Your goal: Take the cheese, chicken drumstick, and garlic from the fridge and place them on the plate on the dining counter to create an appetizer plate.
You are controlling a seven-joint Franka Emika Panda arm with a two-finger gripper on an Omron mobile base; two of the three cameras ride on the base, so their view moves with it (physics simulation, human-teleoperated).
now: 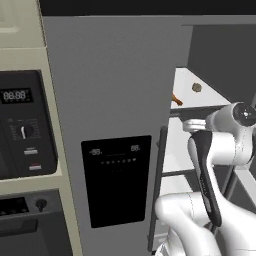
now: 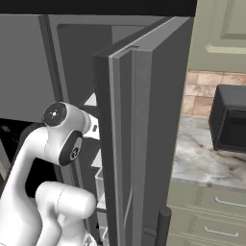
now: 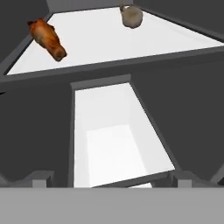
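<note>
Left base view: the fridge [image 1: 110, 100] stands with its right door open, and on a white shelf [image 1: 187, 92] inside lie the chicken drumstick [image 1: 176, 99] and, further right, the garlic [image 1: 196, 88].

Right base view: the open fridge door [image 2: 144, 144] stands edge-on beside the arm.

Hand view: the drumstick sits upper left and the garlic top centre, both on the shelf, well ahead of the pincer [image 3: 109, 180] — its tips spread apart, holding nothing.

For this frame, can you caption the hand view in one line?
Orange-brown chicken drumstick and pale beige garlic bulb lie apart on the white fridge shelf.
</note>
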